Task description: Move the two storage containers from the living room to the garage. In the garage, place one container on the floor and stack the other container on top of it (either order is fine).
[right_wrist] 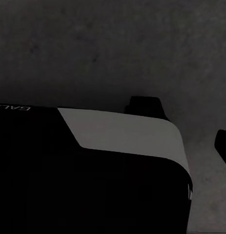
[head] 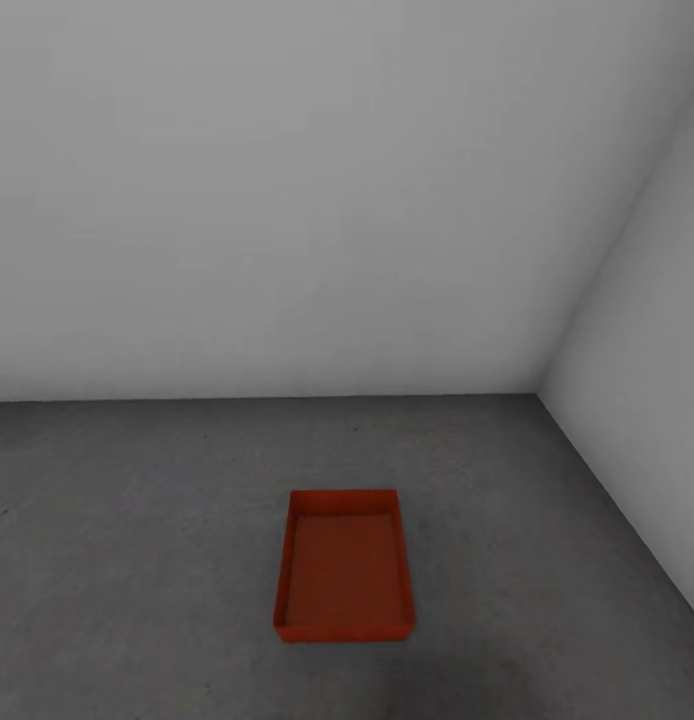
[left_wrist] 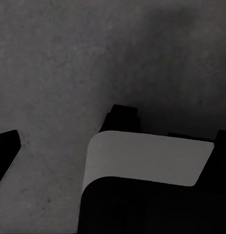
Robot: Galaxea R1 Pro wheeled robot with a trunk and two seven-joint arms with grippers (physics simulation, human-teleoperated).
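Concrete floor, dark grey and mottled, runs out ahead of the robot to two plain pale grey walls that meet in a corner off to the right. One orange-red tray sits flat on that floor, open side up, low walls all round, nothing inside it. It lies midway across the head view, near the robot and well apart from both walls, with its long sides running away from the robot.

From the left wrist camera, the same grey floor lies below, with part of the robot's base in the way: a pale rounded panel over a black body. A dark shape at the edge of that picture may be one finger of the left gripper, but it is too dark and cropped to be sure, so I cannot tell whether that gripper is wide or narrow.

From the right wrist camera, floor again, and the base with its pale panel and black casing bearing mirrored lettering. A dark sliver sits at the picture's edge; the right gripper's spread cannot be told either.
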